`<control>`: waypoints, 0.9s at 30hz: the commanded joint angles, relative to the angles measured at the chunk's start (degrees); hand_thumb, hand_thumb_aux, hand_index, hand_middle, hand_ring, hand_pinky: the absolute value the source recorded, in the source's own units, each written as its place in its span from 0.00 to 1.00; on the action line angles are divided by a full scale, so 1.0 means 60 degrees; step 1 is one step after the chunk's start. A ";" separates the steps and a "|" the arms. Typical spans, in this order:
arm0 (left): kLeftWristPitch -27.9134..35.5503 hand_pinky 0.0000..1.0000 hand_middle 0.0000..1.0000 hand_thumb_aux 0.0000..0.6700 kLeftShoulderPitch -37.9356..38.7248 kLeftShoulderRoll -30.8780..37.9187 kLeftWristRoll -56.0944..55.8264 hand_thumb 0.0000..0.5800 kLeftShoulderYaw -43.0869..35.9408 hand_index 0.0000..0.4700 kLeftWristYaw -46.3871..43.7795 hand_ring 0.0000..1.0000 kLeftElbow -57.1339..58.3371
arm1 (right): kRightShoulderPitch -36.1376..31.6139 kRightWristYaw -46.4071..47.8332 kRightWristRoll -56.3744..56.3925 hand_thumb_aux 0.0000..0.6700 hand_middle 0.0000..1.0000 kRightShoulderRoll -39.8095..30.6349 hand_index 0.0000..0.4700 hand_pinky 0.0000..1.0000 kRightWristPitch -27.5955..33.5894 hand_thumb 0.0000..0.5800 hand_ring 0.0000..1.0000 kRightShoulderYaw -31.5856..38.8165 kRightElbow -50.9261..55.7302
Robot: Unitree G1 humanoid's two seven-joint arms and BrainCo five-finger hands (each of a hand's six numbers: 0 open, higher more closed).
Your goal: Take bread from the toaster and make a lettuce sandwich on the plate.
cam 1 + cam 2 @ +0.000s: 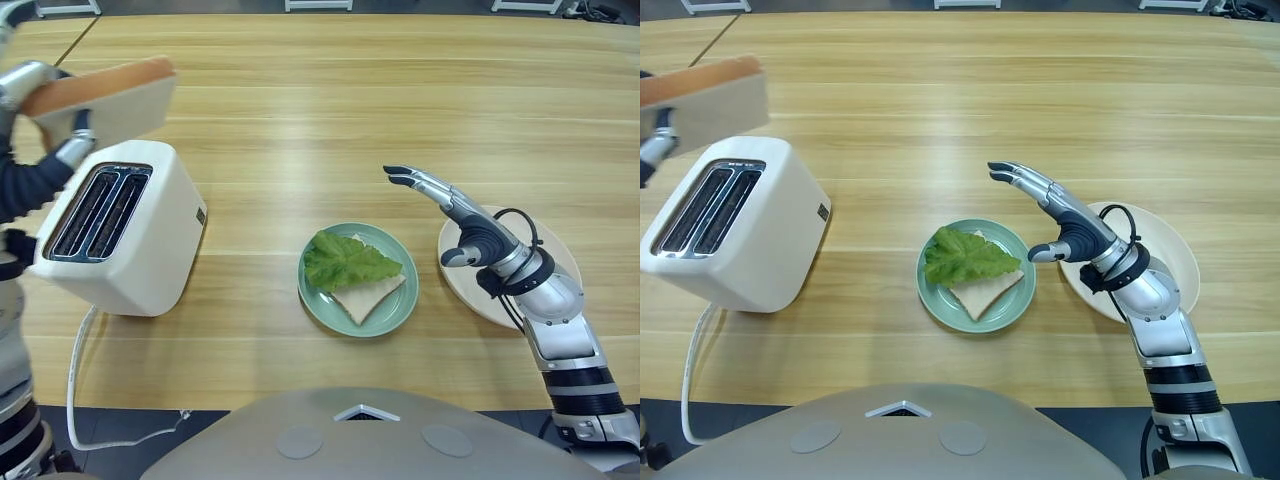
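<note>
Brown-crusted bread (100,95) in left hand (70,148); ruffled lettuce (348,260) on plate (396,306)

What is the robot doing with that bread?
It is making a sandwich. The robot's left hand holds a tan slice of toast in the air above the white toaster. On the round green plate lies another slice of bread with a green lettuce leaf on top. The right hand is open and holds nothing, hovering over a round beige plate beside the green one. The top slice is not yet on.
</note>
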 commanded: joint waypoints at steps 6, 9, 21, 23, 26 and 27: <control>-0.0500 0.00 0.00 1.00 -0.1554 -0.1387 0.3177 1.00 -0.4716 1.00 0.0006 0.00 0.0590 | -0.0525 0.0016 -0.0105 0.00 0.00 0.0125 0.00 0.00 -0.0052 0.00 0.00 -0.0064 0.0468; -0.0896 0.00 0.00 1.00 -0.1784 -0.1787 0.4575 1.00 -0.6072 1.00 0.0539 0.00 0.1591 | -0.0667 -0.0010 -0.0095 0.00 0.00 0.0146 0.00 0.00 -0.0070 0.00 0.00 -0.0118 0.0612; -0.1079 0.00 0.00 1.00 -0.1256 -0.2584 0.6964 1.00 -0.9088 1.00 0.1939 0.00 0.3743 | -0.0796 -0.0022 -0.0182 0.00 0.00 0.0177 0.00 0.00 -0.0138 0.00 0.00 -0.0071 0.0797; -0.1013 0.00 0.00 1.00 -0.0966 -0.2578 0.6993 1.00 -0.9308 1.00 0.1967 0.00 0.3781 | -0.0812 -0.0023 -0.0254 0.00 0.00 0.0181 0.00 0.00 -0.0151 0.00 0.00 -0.0036 0.0781; -0.0875 0.00 0.00 1.00 -0.0536 -0.2507 0.7028 1.00 -0.9494 1.00 0.1935 0.00 0.3710 | -0.0827 -0.0024 -0.0397 0.00 0.00 0.0199 0.00 0.00 -0.0204 0.00 0.00 0.0029 0.0792; -0.0805 0.00 0.00 1.00 -0.0396 -0.2477 0.7021 1.00 -0.9517 1.00 0.1888 0.00 0.3697 | -0.0828 -0.0028 -0.0445 0.00 0.00 0.0208 0.00 0.00 -0.0220 0.00 0.00 0.0042 0.0802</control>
